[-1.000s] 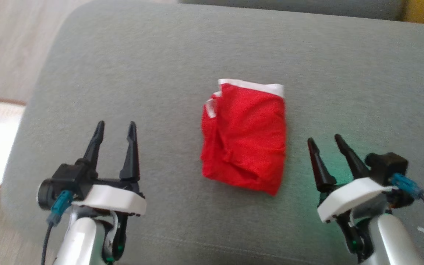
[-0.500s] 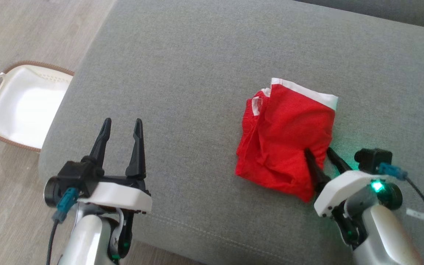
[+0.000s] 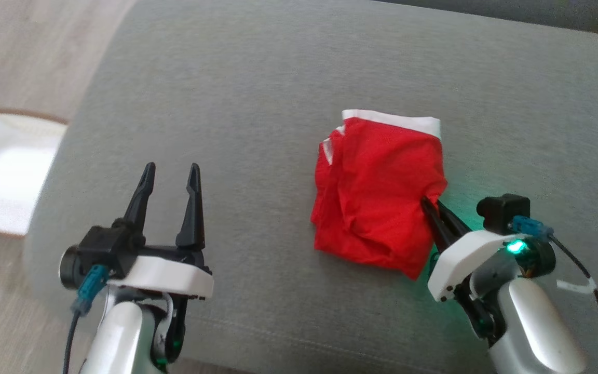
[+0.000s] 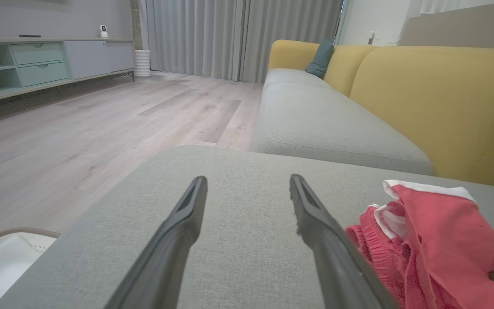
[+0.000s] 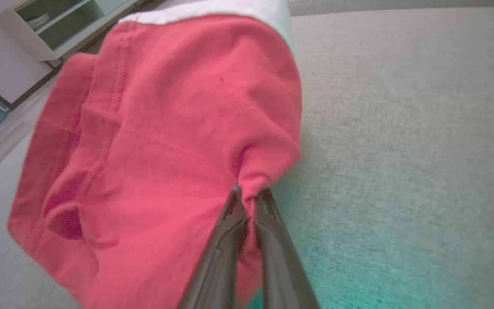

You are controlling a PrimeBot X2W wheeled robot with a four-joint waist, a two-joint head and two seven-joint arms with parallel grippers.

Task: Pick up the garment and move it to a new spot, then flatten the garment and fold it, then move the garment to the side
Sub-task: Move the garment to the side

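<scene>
Red garment (image 3: 377,197) now pinched at its right edge — right gripper (image 3: 424,201) has moved in and clamped a fold, likely to carry it aside. Lies right of centre on grey cushion (image 3: 236,93); left gripper (image 3: 171,167) near-left, fingers wide, empty — not needed yet.

Item: garment (image 3: 377,192), red knit cloth with a white band along its top edge. Folded into a rough, rumpled rectangle, with creases gathered toward its lower left. Lies on the grey cushion (image 3: 257,104), right of centre in the head view. Its right edge is drawn into a small pucker.
</scene>
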